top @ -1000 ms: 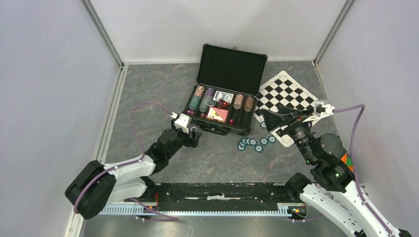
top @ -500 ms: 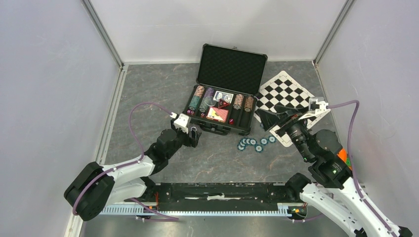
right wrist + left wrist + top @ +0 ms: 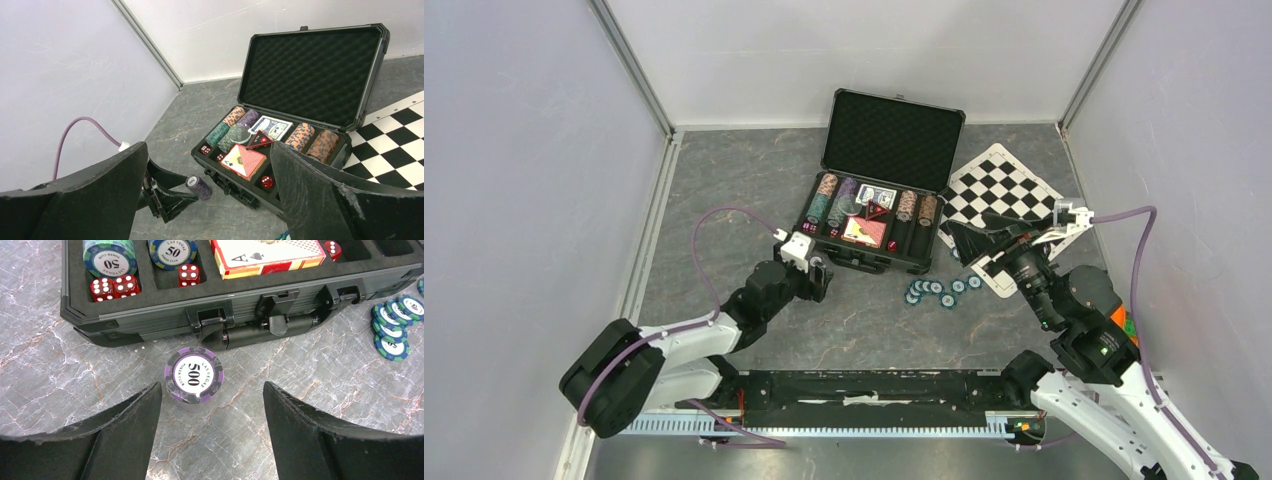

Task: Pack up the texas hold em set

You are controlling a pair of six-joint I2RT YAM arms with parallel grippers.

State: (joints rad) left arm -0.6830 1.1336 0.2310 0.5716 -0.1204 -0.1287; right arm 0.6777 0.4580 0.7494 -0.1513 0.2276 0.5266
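**Now both grippers stand released, with one purple stack outside the case**

From above, the black case lies open at the far middle of the table, lid up. The chequered mat is at its right. Loose teal chips are scattered near the case's right front corner. The left gripper sits just near the case's front edge. The right gripper hangs over the mat's near corner, spread wide and holding nothing.

The left wrist view adds what the top view hides. A short purple chip stack marked 500 rests on the table just in front of the latches. It lies between the left gripper's parted fingers and is not touched by either. Red dice and the red card deck lie in the foam slots.

The right wrist view looks across from the right. It shows the foam-lined lid, the blue card deck behind the red one, and brown striped chips at the right end.

Since a second ago the left arm has edged slightly right and farther in. The case and chips lie unchanged.
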